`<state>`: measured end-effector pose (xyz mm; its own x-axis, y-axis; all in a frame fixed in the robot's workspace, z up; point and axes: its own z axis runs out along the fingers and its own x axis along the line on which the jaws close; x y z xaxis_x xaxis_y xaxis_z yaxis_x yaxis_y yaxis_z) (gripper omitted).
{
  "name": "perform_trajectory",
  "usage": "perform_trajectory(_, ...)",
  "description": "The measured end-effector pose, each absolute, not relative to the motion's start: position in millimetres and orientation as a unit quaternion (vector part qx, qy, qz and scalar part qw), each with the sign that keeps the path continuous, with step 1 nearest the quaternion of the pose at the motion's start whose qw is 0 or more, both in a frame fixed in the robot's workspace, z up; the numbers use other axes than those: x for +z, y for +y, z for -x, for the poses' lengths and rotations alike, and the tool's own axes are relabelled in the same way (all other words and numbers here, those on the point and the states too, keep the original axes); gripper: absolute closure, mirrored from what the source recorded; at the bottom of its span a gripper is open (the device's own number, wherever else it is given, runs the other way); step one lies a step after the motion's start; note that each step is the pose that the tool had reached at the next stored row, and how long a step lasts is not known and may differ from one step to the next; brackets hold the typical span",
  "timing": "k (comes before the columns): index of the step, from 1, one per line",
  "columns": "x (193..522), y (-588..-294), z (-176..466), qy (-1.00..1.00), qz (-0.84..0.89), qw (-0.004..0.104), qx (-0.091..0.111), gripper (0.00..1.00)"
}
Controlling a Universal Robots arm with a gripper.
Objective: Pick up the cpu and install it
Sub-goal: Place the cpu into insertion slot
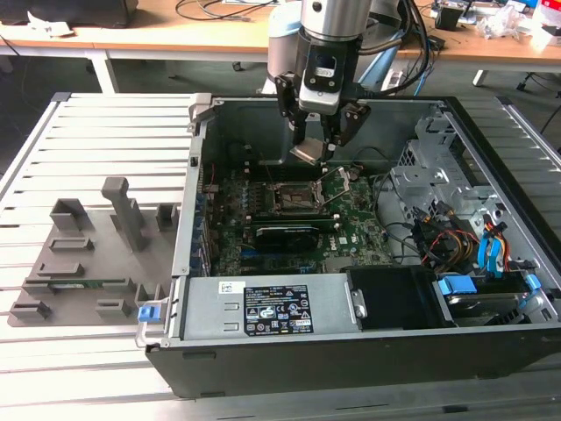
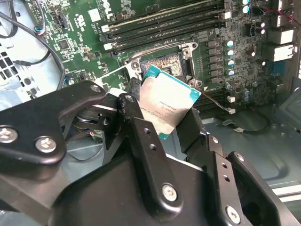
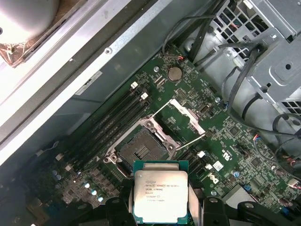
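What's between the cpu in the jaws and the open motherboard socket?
Nothing. In the first wrist view, the stretch from cpu to socket is bare.

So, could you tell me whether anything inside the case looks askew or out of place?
Nothing looks damaged. In the exterior view the cpu sits at a tilt in the gripper, held clear of the empty socket, whose metal frame is swung open beside it.

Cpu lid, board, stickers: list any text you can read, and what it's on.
Pale silver-white square cpu, held in the black gripper: lines of dark print, "INTEL XEON" near the top, the rest too small to quote.
White sticker on the grey metal housing: print and symbols, too small to read.
Green motherboard: white markings, "DELL" among them, the rest too small to read.
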<state>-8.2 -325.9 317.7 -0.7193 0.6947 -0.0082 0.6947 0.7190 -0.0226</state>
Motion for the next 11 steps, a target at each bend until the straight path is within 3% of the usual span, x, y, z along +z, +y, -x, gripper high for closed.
perform_trajectory(11,317.8,-325.9,8.2,-0.896,0.445,0.001,0.013,0.45)
